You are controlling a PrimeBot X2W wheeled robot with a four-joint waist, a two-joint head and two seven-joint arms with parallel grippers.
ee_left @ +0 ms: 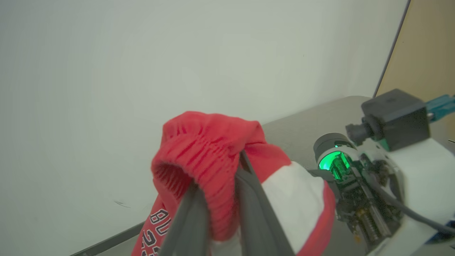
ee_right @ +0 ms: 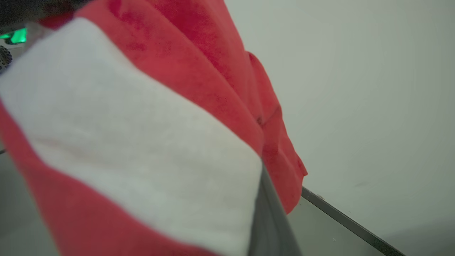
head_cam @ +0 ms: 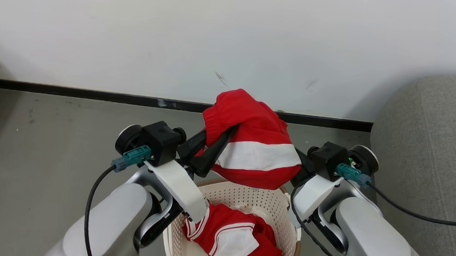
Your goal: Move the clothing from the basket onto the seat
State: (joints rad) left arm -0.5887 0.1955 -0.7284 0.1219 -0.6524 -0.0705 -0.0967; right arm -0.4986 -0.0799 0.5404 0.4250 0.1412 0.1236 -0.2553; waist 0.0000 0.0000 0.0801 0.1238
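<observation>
Now left pincer (ee_left: 218, 172) is opening on the red garment (head_cam: 254, 145) — right pincer (head_cam: 301, 164) closed, seemingly on it too.

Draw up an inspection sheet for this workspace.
Surface: grey floor, scuffed.
Job's things: lifted garment hangs above the basket; second garment lies inside it; sofa at right.
Clutter: nothing seen.
Pincers: left pincer opening on the lifted garment's waistband; right pincer shut at its edge, grip hidden by fabric.
Cables: left cable loops off the wrist; right cable trails over the sofa.
Surroundings: white wall, black skirting.
</observation>
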